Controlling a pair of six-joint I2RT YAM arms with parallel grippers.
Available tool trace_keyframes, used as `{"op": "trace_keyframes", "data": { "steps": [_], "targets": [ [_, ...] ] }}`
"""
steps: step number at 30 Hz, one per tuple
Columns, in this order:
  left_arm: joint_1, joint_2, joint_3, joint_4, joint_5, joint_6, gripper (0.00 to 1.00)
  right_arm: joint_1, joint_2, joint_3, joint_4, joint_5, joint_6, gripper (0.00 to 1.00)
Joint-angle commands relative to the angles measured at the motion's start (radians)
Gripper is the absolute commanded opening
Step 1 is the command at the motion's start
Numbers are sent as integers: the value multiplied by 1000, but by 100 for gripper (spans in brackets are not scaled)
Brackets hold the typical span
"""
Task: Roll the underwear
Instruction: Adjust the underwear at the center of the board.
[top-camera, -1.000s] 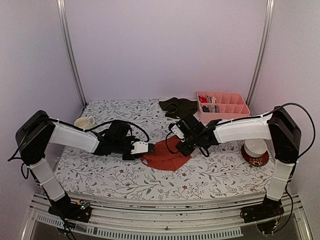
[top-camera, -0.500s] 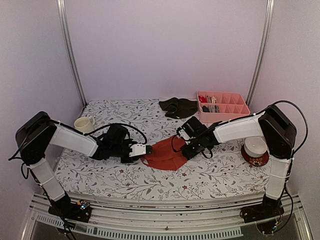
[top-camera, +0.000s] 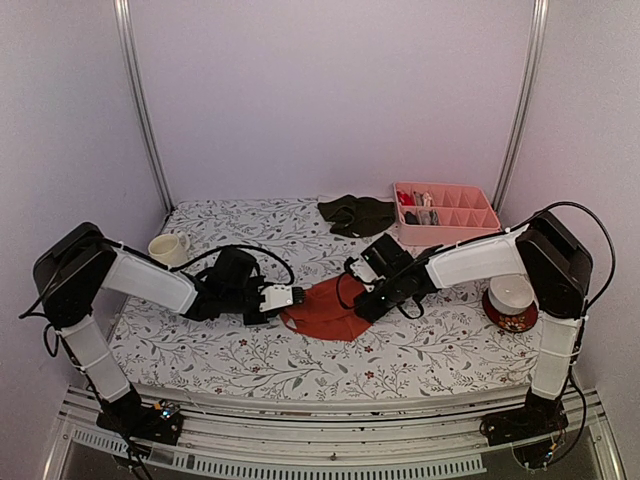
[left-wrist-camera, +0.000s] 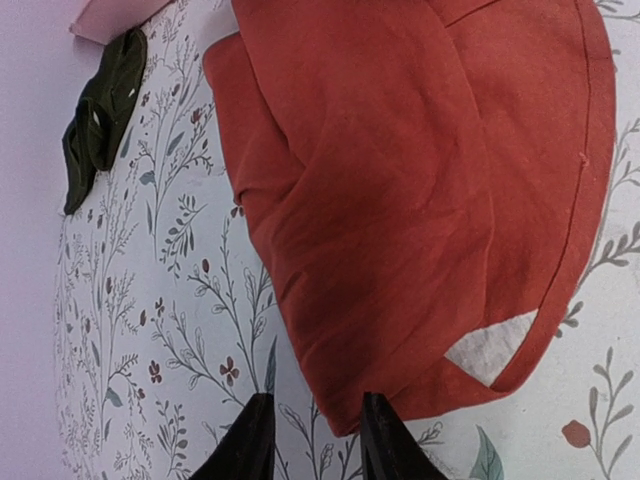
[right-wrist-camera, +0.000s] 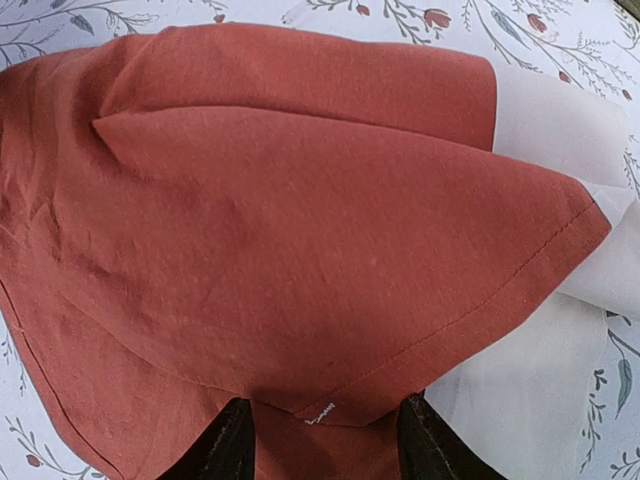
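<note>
Mid-table, spread in loose folds with one flap doubled over: red underwear (top-camera: 325, 312), hem stitched, white cloth (right-wrist-camera: 540, 380) showing beneath its edge. Dark underwear (top-camera: 357, 214) bunched at 12 o'clock, well apart. Since a second ago: jaws narrower on both sides, right gripper (top-camera: 368, 304) lower and closer in at 3 o'clock, garment unmoved. Left gripper (top-camera: 288, 297) at 9 o'clock, narrowly open, hem at its fingertips; pinched or not, cannot tell. Right partly open, fingers astride the folded corner.
</note>
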Motion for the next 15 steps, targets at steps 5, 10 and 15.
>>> {"op": "trace_keyframes", "data": {
  "steps": [5, 10, 15],
  "targets": [
    [11, 34, -10, 21, -9, -10, 30, 4, 32, 21, 26, -8, 5, 43],
    [12, 30, -12, 18, -7, -12, 26, 4, 41, 26, 28, -6, 12, 34],
    [11, 31, -12, 15, -3, -15, 23, 5, 29, 25, 41, -7, 19, 21]
  ]
}}
